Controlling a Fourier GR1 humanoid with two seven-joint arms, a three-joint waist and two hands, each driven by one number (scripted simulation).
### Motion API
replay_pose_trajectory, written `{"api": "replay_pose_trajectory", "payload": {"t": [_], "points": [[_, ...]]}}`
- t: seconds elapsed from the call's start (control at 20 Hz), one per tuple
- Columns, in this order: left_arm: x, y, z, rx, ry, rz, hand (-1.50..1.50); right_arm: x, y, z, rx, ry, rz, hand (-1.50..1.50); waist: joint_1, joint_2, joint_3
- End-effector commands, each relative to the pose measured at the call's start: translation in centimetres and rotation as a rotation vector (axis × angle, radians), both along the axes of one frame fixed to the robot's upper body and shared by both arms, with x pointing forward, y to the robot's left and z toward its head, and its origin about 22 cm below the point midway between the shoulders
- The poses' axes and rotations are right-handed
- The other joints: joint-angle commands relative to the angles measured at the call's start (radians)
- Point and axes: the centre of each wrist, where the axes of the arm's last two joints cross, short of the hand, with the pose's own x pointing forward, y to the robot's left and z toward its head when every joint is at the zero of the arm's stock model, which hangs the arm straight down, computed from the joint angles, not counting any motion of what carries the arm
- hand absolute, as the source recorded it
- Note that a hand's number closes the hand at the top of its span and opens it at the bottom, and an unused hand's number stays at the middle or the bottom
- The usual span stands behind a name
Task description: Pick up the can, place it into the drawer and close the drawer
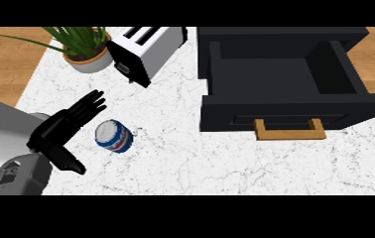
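Note:
A small can [114, 137] with a silver top and a blue, white and red label stands on the white marble counter [190, 157] at the lower left. My left hand [60, 131] is just left of it, open, with straight fingers pointing up and to the right and the thumb stretched down towards the counter's front. A narrow gap separates the hand from the can. The black drawer [219, 78] is pulled open at the upper right. Its inside is bare and its wooden handle [290, 131] faces the front. My right hand does not show.
A white and black toaster [147, 51] stands at the back, between the can and the drawer. A potted green plant [84, 48] is at the back left. Wooden floor [15, 68] shows past the counter's left edge.

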Motion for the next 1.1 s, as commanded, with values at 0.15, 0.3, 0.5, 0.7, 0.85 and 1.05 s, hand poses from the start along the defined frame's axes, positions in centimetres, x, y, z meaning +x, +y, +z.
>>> {"api": "replay_pose_trajectory", "payload": {"t": [0.15,0.3,0.5,0.7,0.85,1.05], "points": [[1.0,0.8,-2.8,0.015,0.032,-0.013,-1.5,0.3,-0.4,0.3,-0.002,-0.013,0.012,-1.5,-0.001,0.001,0.0],[0.2,-1.4,-5.4,0.021,0.042,-0.013,-1.5,-1.8,-1.1,0.9,-0.01,0.002,0.007,-1.5,-0.008,0.001,0.0],[-0.6,0.3,-6.8,-0.016,0.107,0.004,-1.5,-0.1,-0.1,-0.6,-0.015,0.001,0.017,-1.5,-0.004,0.003,-0.001],[-1.2,-1.4,-8.0,-0.005,0.092,-0.018,-1.5,-0.6,-1.6,0.1,0.008,-0.006,-0.006,-1.5,-0.001,0.001,0.0],[-1.3,-3.6,-9.3,0.002,0.104,-0.018,-1.5,-1.1,-1.2,0.2,0.015,-0.001,0.01,-1.5,-0.006,0.002,-0.001],[0.8,-3.0,-7.7,-0.041,0.112,-0.011,-1.5,-1.2,-0.9,2.0,0.008,-0.012,-0.003,-1.5,-0.005,0.001,-0.001]]}}
